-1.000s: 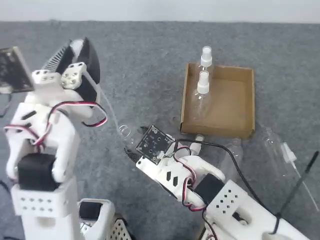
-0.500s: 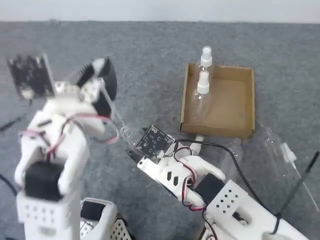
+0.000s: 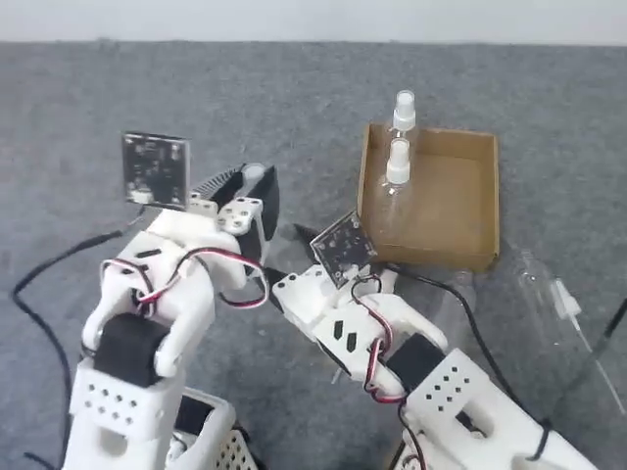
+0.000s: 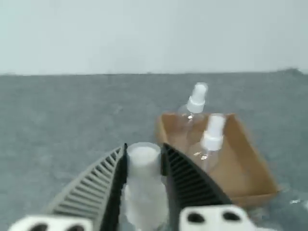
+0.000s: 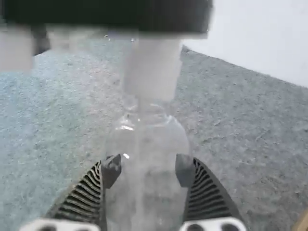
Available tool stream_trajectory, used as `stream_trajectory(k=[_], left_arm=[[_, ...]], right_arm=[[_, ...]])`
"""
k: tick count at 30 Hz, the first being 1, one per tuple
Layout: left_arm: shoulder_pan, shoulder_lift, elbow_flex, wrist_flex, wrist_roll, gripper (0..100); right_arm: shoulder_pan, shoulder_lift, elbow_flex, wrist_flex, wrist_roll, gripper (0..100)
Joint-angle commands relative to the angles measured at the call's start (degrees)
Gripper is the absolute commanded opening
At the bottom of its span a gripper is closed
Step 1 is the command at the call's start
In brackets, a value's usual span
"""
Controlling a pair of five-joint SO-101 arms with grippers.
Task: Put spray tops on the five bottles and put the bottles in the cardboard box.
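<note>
My left gripper is shut on a white spray top; in the high view that gripper is left of the cardboard box. In the right wrist view my right gripper is shut on a clear bottle, held upright. The white spray top sits right at the bottle's neck, under the dark left gripper. In the high view the right gripper is just below the left one. Two bottles with spray tops stand at the box's left side.
Right of the box's near side, a clear bottle and a loose spray top with its tube lie on the grey carpet. Another clear bottle lies by the box's front wall. A black cable crosses the right arm.
My left arm swung from the far left toward the middle and came down, bringing the spray top over the bottle. My right wrist turned and lifted toward it.
</note>
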Motion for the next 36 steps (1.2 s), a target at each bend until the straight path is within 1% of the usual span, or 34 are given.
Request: stream_trajectory(k=[1, 4, 7, 12, 15, 17, 19, 22, 25, 27, 29, 32, 34, 36], left_arm=[[-2.3, -0.4, -5.3, 2.8, -3.2, 20], [-4.9, -0.4, -9.7, 5.6, -4.0, 22], [-8.3, 0.1, -13.1, 5.4, -4.0, 22], [-9.7, -0.1, -13.1, 5.6, -4.1, 22], [-11.6, -1.7, -11.2, 9.4, -6.0, 22], [-13.1, -4.4, -8.9, 11.8, -7.4, 22], [-14.1, -8.8, -4.8, 11.9, -8.4, 22], [-13.5, -15.9, 3.8, 8.9, -10.5, 22], [-13.0, -21.0, 11.6, 6.0, -11.9, 23], [-10.0, -22.9, 15.7, 5.3, -12.2, 23], [-5.5, -24.4, 18.9, 5.1, -11.9, 27], [-0.1, -26.1, 22.2, 5.0, -9.3, 35], [1.0, -26.6, 23.5, 3.7, -8.4, 37], [1.0, -26.6, 25.2, 0.9, -8.3, 37]], right_arm=[[1.7, -2.5, -1.2, -2.0, -0.9, 0.6], [1.5, -2.5, 0.3, -2.6, -0.9, 0.6], [1.7, -2.5, 0.6, -2.6, -0.9, 0.6], [2.2, -2.5, 0.4, -2.0, -0.8, 0.6], [6.9, -2.2, -2.3, -0.3, -0.8, 0.6], [10.7, -1.8, -7.0, 4.3, -1.2, 0.6], [12.6, -1.7, -12.0, 8.6, -1.2, 0.6], [12.6, -0.4, -18.5, 12.6, -1.0, 0.6], [12.7, 5.0, -25.1, 14.5, -0.9, 0.6], [12.7, 10.2, -29.6, 15.6, -1.1, 0.6], [12.5, 15.8, -34.0, 15.9, -1.1, 0.6], [12.5, 23.6, -40.2, 16.1, -1.2, 0.6], [12.2, 27.6, -43.3, 17.0, -1.2, 0.6], [10.2, 29.8, -45.9, 20.1, -1.2, 0.6]])
